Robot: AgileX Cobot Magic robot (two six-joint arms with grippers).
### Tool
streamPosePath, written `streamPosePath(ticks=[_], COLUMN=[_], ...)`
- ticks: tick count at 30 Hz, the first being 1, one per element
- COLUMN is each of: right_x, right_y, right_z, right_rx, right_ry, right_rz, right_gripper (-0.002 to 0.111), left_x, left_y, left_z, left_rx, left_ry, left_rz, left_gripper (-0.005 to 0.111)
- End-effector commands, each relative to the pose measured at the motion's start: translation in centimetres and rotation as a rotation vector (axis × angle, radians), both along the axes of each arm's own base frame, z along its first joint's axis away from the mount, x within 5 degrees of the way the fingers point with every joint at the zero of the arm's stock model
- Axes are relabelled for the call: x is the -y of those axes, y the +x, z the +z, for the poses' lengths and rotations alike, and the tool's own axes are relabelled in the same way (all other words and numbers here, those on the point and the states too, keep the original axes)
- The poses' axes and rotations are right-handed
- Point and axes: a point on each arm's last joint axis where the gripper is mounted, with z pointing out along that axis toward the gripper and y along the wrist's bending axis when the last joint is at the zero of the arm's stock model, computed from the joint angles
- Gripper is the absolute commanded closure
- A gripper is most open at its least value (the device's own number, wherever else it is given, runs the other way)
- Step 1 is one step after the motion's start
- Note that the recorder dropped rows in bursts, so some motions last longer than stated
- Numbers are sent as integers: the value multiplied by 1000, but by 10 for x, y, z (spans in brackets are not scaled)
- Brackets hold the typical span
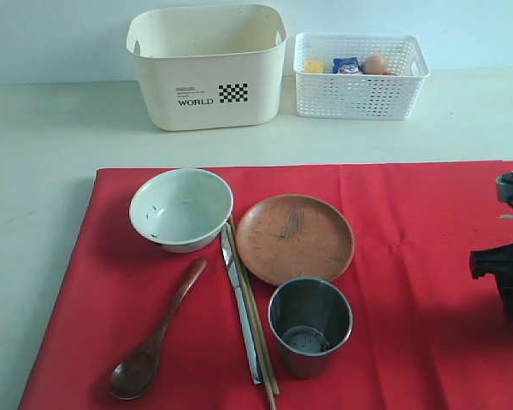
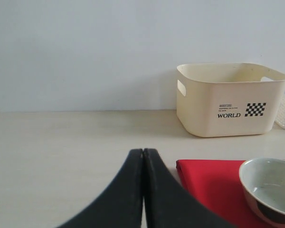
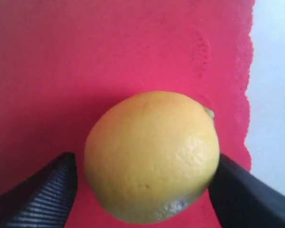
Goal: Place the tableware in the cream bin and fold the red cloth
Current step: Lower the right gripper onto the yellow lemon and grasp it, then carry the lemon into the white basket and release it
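Table (image 1: 34,154): pale, smooth, matt top

Red cloth (image 1: 427,256): large plain woven rectangle, spread flat on the table in front of both containers; scalloped edge shows in the right wrist view

Cream bin (image 1: 207,81): solid-walled plastic tub with rounded corners and handle cut-outs, standing behind the cloth; black "WORLD" beside a checkered mark, finer print above too small to read

White lattice basket (image 1: 359,94): openwork plastic, just beside the bin; holds a yellow block, a blue packet and a brown egg

Round brown plate (image 1: 295,237): wood-toned, shallow, near the middle of the cloth

Bowl (image 1: 181,207): pale green-white, glossy, dark flecks inside, near the plate

Steel cup (image 1: 310,326): brushed metal, upright, just in front of the plate

Dark wooden spoon (image 1: 158,342): oval bowl, long handle, lying in front of the bowl

Silver table knife (image 1: 239,307) and wooden chopsticks (image 1: 262,342): side by side between the spoon and the cup

Lemon (image 3: 152,137): yellow, dimpled rind, on the cloth near its scalloped edge

Right gripper (image 3: 146,164): black ribbed fingers, jaws wide apart, one either side of the lemon

Left gripper (image 2: 143,151): smooth black fingers, jaws pressed together on nothing, over bare table
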Motion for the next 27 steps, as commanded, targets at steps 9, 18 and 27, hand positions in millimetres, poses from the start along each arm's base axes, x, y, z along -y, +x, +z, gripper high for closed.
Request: streamPosePath(ticks=[9, 18, 27], right_x=[-3, -12, -21], right_y=[6, 20, 46], right_z=[1, 42, 109], right_rx=[-29, 79, 395], right_ry=[24, 121, 226], right_rz=[-52, -62, -53], right_gripper=[92, 108, 108], left_x=[1, 1, 1], left_y=[0, 0, 0], left_z=[-1, -1, -1], left_rx=[5, 5, 5], left_ry=[-15, -15, -15], left_rz=[-9, -9, -9], left_gripper=[106, 106, 106])
